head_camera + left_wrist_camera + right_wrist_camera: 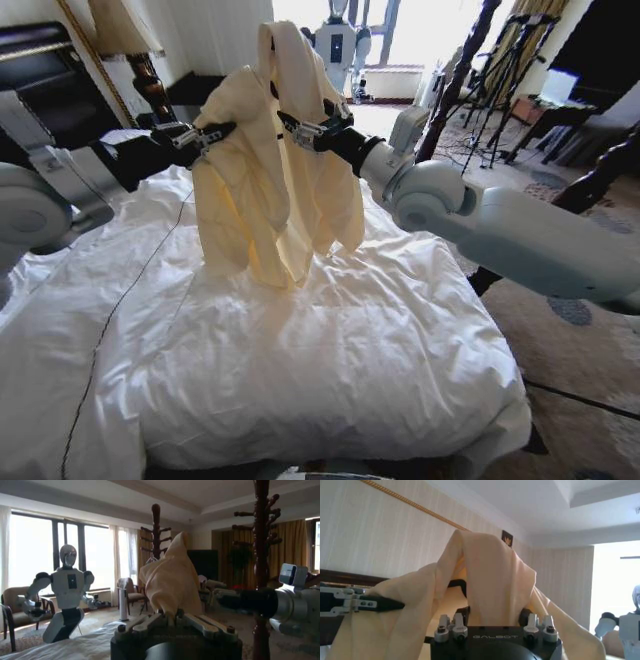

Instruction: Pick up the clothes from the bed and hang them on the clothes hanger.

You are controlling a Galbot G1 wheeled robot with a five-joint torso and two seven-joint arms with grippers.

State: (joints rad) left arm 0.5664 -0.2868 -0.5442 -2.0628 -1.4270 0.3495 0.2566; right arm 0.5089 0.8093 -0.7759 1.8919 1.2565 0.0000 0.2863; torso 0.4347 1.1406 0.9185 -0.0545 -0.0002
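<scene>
Already the pickup looks done to me: the top [270,170] hangs clear above the bed [330,350], held up between both arms, its hem just over the duvet. Hanging is what I judge is left; I can't make out the hanger with any certainty. My left gripper [205,137] is pinched shut on a fold at one shoulder. My right gripper [303,129] is spread wide open in the cloth near the middle, with the neckline and its dark label [507,538] draped above it.

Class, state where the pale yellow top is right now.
In the head view, the pale yellow-cream thin top hangs above the white-duveted bed, held up between left gripper and right gripper.
</scene>
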